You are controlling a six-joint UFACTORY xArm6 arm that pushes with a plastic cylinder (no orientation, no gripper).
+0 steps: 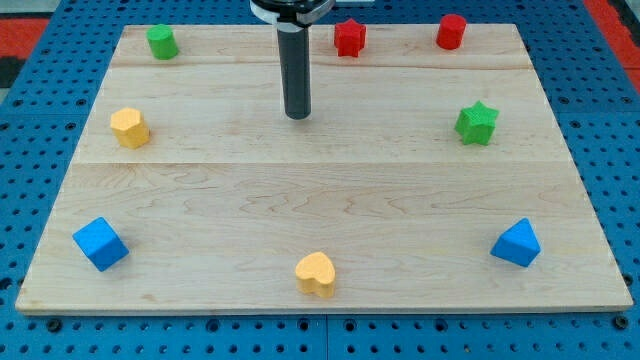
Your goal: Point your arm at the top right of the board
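1. Looking up-right from my tip [297, 116], you see a red star [349, 38] and a red cylinder [451, 32] lining the board's [330, 200] top edge.
2. Green star [477, 123] sits lower right; bare wood between.
3. No jaws here, only a rod.

My tip [297, 115] down (rod upright).

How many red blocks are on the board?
2. A red star block sits at the view's top, just right of the rod, and a red cylinder block sits near the top right corner. None looks hidden.
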